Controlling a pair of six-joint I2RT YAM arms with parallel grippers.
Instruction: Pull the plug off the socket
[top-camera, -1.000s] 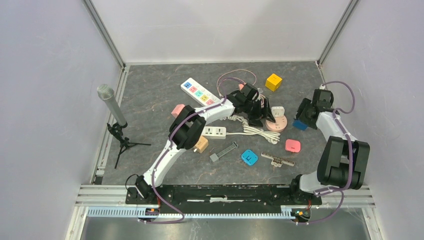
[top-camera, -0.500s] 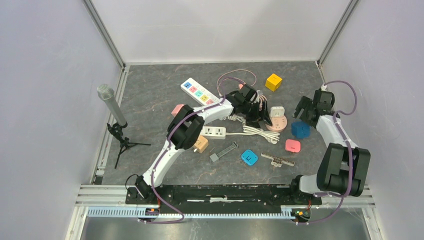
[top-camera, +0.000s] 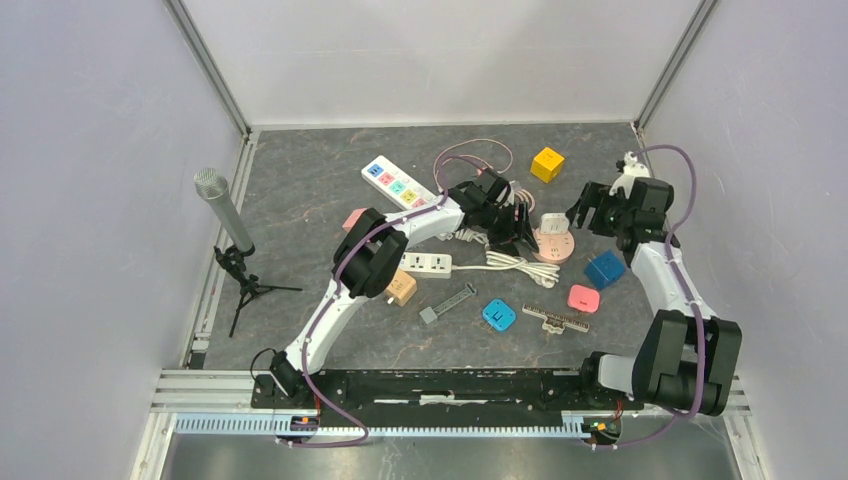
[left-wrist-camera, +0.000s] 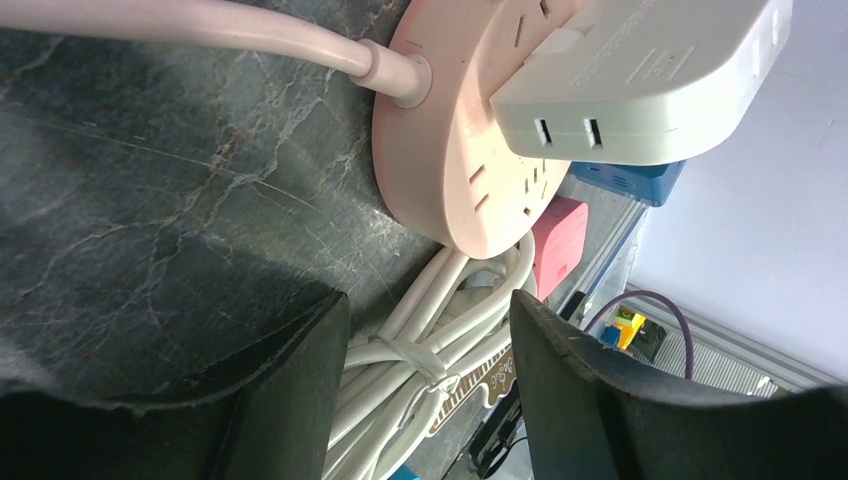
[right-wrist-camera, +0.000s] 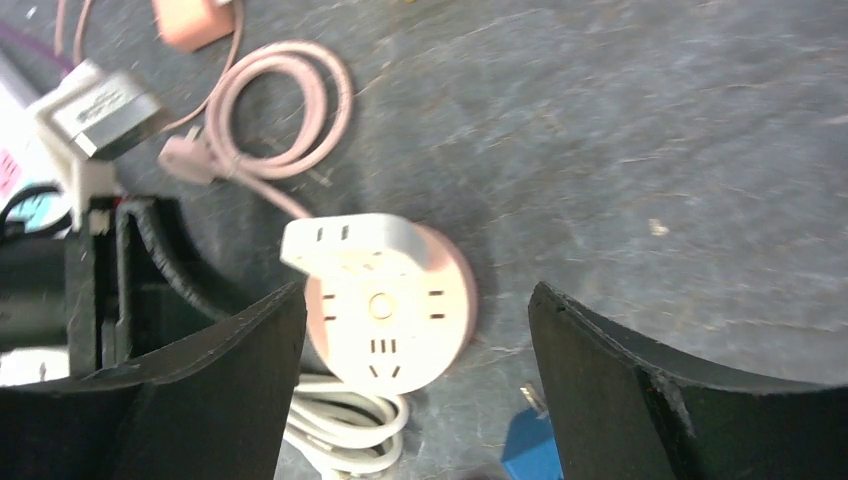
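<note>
Two open grippers and neither has hold of anything. The left gripper (top-camera: 513, 226) sits at nine o'clock of the pink round socket (top-camera: 553, 247), jaws moderately parted. The right gripper (top-camera: 590, 206) hovers at its one o'clock, jaws spread wide. The white plug (top-camera: 556, 222) is seated on the socket's twelve o'clock edge, at three o'clock of the table (top-camera: 300, 200) centre. It looks like light, rigid, slick plastic held by pin friction, so pinch its flat sides. The socket looks light too: pin it down or it lifts along.

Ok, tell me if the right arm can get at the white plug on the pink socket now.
Probably yes. The right gripper hangs open over the white plug on the pink socket, with nothing between them; the left gripper close beside may crowd it.
</note>
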